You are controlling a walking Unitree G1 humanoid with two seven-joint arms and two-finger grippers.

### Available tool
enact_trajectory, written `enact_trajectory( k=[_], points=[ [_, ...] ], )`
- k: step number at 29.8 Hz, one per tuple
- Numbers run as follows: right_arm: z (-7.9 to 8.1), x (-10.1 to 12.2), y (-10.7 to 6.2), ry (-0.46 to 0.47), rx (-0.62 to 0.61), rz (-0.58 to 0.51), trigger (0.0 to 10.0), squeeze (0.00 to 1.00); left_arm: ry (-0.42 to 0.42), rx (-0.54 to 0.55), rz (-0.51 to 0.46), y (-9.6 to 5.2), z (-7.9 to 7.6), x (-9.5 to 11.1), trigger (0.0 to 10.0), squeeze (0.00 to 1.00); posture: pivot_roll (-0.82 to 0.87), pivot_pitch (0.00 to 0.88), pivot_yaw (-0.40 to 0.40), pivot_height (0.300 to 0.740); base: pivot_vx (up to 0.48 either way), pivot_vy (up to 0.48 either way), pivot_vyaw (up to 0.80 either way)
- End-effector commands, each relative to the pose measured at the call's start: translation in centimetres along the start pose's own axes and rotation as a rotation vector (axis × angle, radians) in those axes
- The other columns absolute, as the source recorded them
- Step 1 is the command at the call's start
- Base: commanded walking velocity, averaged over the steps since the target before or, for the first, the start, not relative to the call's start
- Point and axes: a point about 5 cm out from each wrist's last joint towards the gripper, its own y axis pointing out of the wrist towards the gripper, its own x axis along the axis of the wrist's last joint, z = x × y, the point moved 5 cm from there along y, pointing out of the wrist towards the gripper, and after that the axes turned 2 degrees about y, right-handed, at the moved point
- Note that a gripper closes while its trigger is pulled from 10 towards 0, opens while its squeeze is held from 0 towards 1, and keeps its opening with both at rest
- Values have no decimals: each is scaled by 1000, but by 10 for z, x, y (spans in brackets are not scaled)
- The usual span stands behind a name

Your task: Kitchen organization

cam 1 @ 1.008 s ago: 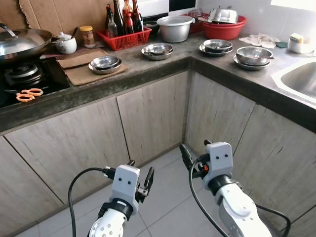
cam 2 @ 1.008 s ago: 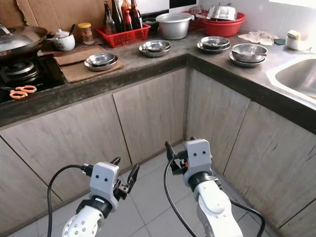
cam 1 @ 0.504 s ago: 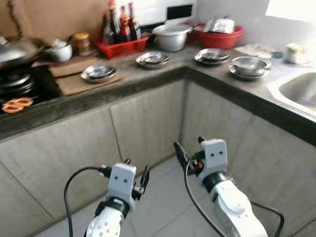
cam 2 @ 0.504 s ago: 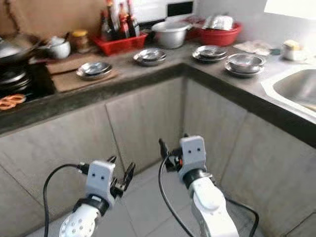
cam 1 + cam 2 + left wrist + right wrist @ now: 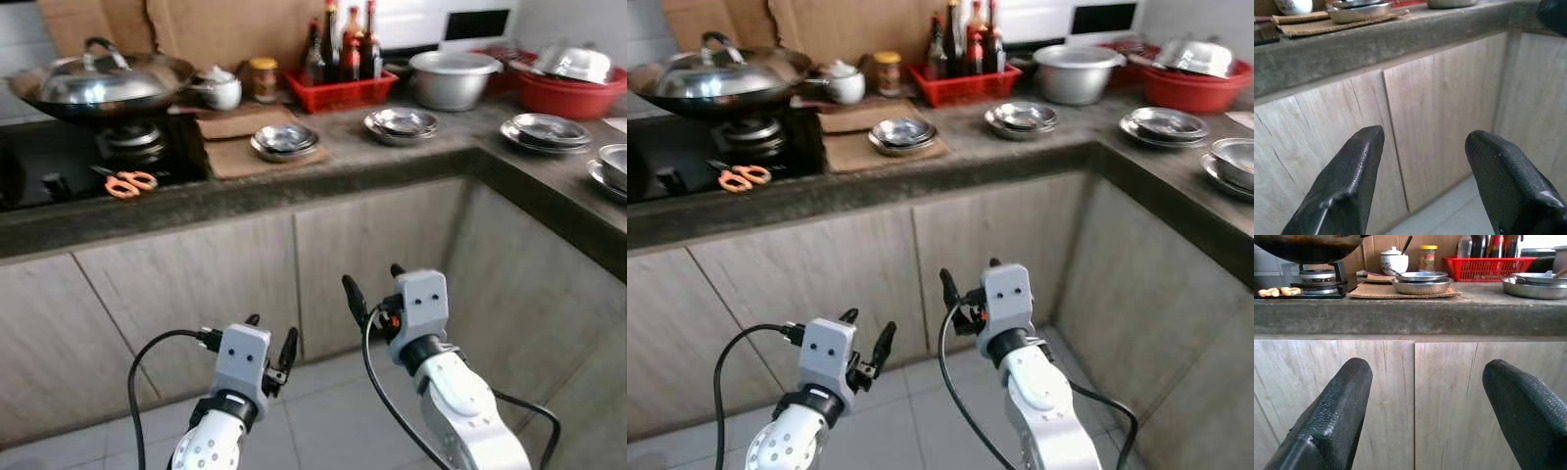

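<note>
Several stacks of steel dishes sit on the dark L-shaped counter (image 5: 392,162): one on a brown mat (image 5: 284,140), one beside the red basket (image 5: 402,122), one further right (image 5: 544,130). Both of my grippers hang in front of the wooden cabinet doors (image 5: 362,245), at about the height of the counter top. The left gripper (image 5: 271,338) is open and holds nothing. The right gripper (image 5: 374,286) is open too, and between its fingers (image 5: 1347,396) the mat's dishes (image 5: 1422,281) show at counter height. The left wrist view looks past my left gripper (image 5: 1425,142) at a cabinet door.
A lidded wok (image 5: 103,83) sits on the black stove, with orange scissors (image 5: 127,183) in front. A white pot (image 5: 220,90), a jar (image 5: 262,76), a red basket of bottles (image 5: 343,88), a steel pot (image 5: 453,76) and a red basin (image 5: 573,88) line the back. Tiled floor lies below.
The whole picture has shifted: the camera has turned left, so the stove and wok are more central and the sink is out of view. Both grippers stay open.
</note>
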Motion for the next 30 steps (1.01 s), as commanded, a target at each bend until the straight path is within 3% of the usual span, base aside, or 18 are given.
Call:
enact_trajectory(
  k=[1, 30],
  points=[
    [-5, -1, 2, -2, -18, 4, 10000, 0, -12, -11, -2, 0, -4, 2, 10000, 0, 46, 38, -3, 740, 281, 0, 0],
    [-8, 7, 15, -1, -33, -31, 10000, 0, -17, -14, -1, 1, -5, 1, 10000, 0, 53, 39, -11, 740, 302, 0, 0]
  ],
)
